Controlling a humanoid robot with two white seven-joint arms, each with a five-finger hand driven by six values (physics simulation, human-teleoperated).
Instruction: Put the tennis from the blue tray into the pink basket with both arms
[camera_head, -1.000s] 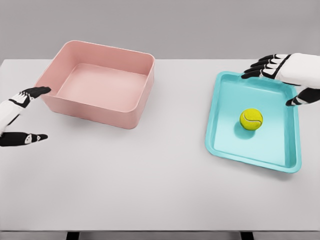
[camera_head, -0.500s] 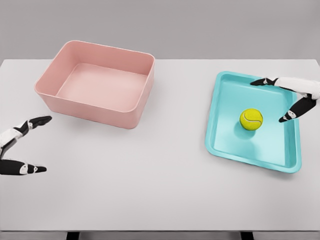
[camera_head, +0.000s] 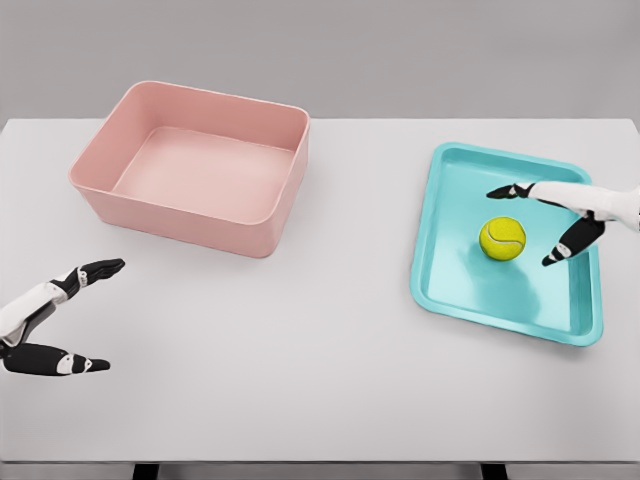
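Observation:
A yellow-green tennis ball (camera_head: 502, 238) lies in the middle of the blue tray (camera_head: 450, 290) at the right of the table. My right hand (camera_head: 530, 222) comes in from the right edge, open, its fingers spread just right of the ball, one above and one below it, not touching. The pink basket (camera_head: 255, 230) stands empty at the back left. My left hand (camera_head: 95, 315) hovers open over the table at the front left, well clear of the basket.
The white table (camera_head: 320, 340) spans the view, its front edge near the bottom of the picture. A broad stretch of bare surface separates basket and tray.
My right hand has come down and leftward from the tray's far corner to the ball's right side. The left hand has dropped away from the basket toward the front left.

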